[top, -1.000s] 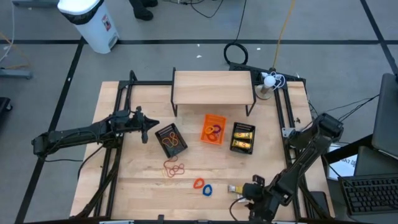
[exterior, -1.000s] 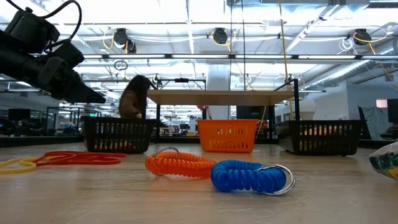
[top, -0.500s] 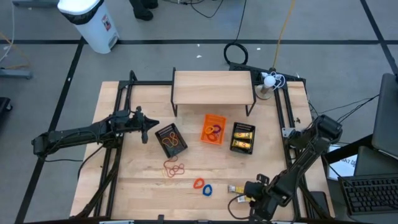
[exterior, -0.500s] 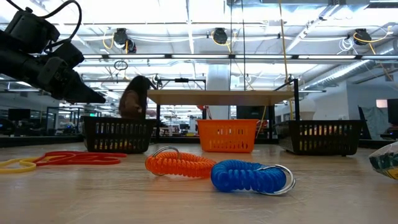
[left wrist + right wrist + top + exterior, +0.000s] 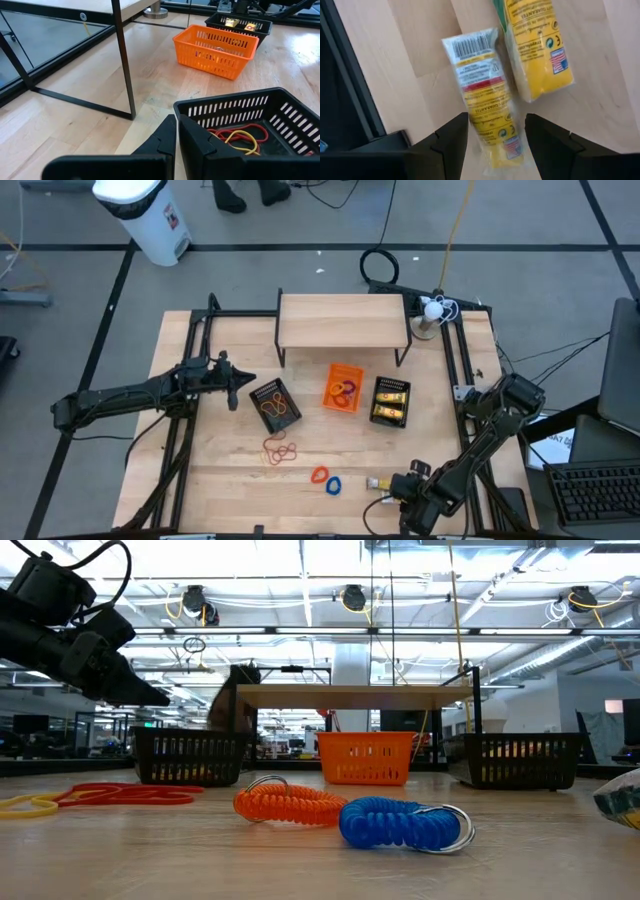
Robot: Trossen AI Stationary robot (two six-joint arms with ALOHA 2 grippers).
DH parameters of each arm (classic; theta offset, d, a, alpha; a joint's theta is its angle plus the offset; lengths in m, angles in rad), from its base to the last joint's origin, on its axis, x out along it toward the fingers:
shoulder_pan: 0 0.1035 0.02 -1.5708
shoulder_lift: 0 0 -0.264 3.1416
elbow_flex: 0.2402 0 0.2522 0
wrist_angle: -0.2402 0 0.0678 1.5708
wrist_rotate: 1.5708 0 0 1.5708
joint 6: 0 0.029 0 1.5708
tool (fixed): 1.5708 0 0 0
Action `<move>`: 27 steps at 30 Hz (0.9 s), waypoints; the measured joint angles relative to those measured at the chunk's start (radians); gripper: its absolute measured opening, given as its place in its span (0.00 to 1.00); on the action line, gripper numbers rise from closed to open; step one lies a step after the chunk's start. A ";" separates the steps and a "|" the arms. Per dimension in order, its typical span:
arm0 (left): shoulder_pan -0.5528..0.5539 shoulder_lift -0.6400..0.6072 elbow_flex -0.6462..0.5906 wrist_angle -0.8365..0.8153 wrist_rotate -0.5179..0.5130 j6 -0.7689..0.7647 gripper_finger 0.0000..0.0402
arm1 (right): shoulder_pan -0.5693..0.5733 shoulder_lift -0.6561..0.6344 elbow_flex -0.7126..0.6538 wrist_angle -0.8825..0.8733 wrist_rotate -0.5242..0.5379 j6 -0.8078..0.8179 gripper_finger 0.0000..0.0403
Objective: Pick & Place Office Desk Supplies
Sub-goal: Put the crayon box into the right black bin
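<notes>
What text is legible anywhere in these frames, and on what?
"GUARANTEE": partly readable on the farther yellow packet, printed sideways.
Nearer yellow packet, lying between the open right gripper fingers: barcode and small print, too blurred to read.
White bin off the table: red label, too small to read.
Nothing else legible.

Overhead camera looks straight down; table-level camera faces the orange bin (image 5: 366,758) (both see it); wrist cameras sit close.
</notes>
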State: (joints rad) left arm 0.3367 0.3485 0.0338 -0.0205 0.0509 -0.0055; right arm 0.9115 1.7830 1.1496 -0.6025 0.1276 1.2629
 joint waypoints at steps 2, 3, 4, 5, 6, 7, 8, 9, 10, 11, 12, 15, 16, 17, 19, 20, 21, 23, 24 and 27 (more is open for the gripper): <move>0.000 0.000 0.000 -0.003 0.000 0.000 0.05 | 0.000 0.006 0.000 0.000 -0.002 -0.013 0.46; 0.000 0.000 0.000 -0.004 0.000 0.000 0.05 | 0.000 0.011 0.000 0.000 -0.002 -0.019 0.46; 0.000 0.000 0.000 -0.004 0.000 0.000 0.05 | 0.000 0.016 0.000 -0.003 -0.002 -0.021 0.46; 0.000 0.000 0.000 -0.004 0.000 0.000 0.05 | 0.000 0.022 0.000 -0.009 -0.002 -0.021 0.46; 0.000 0.000 0.000 -0.004 0.000 0.000 0.05 | 0.000 0.032 0.000 -0.012 -0.008 -0.019 0.46; 0.000 0.000 0.000 -0.004 0.000 0.000 0.05 | 0.000 0.041 0.001 -0.013 -0.024 -0.019 0.46; 0.000 0.000 0.000 -0.004 0.000 0.000 0.05 | 0.000 0.049 0.003 -0.012 -0.031 -0.020 0.46; 0.000 0.000 0.000 -0.004 0.000 0.000 0.05 | 0.000 0.058 0.003 -0.011 -0.038 -0.021 0.46; 0.000 0.000 0.000 -0.004 0.000 0.000 0.05 | 0.000 0.066 0.003 -0.008 -0.045 -0.022 0.46; 0.000 0.000 0.000 -0.005 0.000 -0.001 0.05 | -0.001 0.074 0.000 -0.009 -0.053 -0.025 0.46; 0.000 0.000 0.000 -0.006 0.000 -0.001 0.05 | -0.001 0.078 -0.002 -0.011 -0.058 -0.029 0.46; 0.000 0.000 0.000 -0.006 0.000 -0.002 0.05 | -0.002 0.079 -0.007 -0.008 -0.062 -0.023 0.46; 0.000 0.000 0.000 -0.006 0.000 -0.003 0.05 | -0.003 0.073 -0.007 -0.008 -0.062 -0.022 0.46; 0.000 0.000 0.000 -0.006 0.000 -0.003 0.05 | -0.003 0.068 -0.008 -0.007 -0.053 -0.025 0.46; 0.000 0.000 0.000 -0.006 0.000 -0.003 0.05 | -0.002 0.049 -0.011 0.010 -0.015 -0.045 0.43; 0.000 0.000 0.000 -0.006 0.000 -0.003 0.05 | 0.001 0.039 -0.013 0.018 0.008 -0.066 0.41; 0.000 0.000 0.000 -0.006 0.000 -0.003 0.05 | 0.002 0.030 -0.015 0.031 0.028 -0.090 0.38; 0.000 0.000 0.000 -0.006 0.000 -0.002 0.05 | 0.000 0.003 -0.016 0.073 0.064 -0.134 0.32; 0.000 0.000 0.000 -0.006 0.000 -0.001 0.05 | -0.001 -0.013 -0.015 0.090 0.081 -0.148 0.28; 0.000 0.000 0.000 -0.006 0.000 -0.001 0.05 | -0.005 -0.036 -0.012 0.111 0.109 -0.194 0.19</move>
State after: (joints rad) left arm 0.3367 0.3485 0.0338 -0.0261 0.0505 -0.0063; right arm 0.9070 1.7471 1.1378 -0.4920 0.2363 1.0693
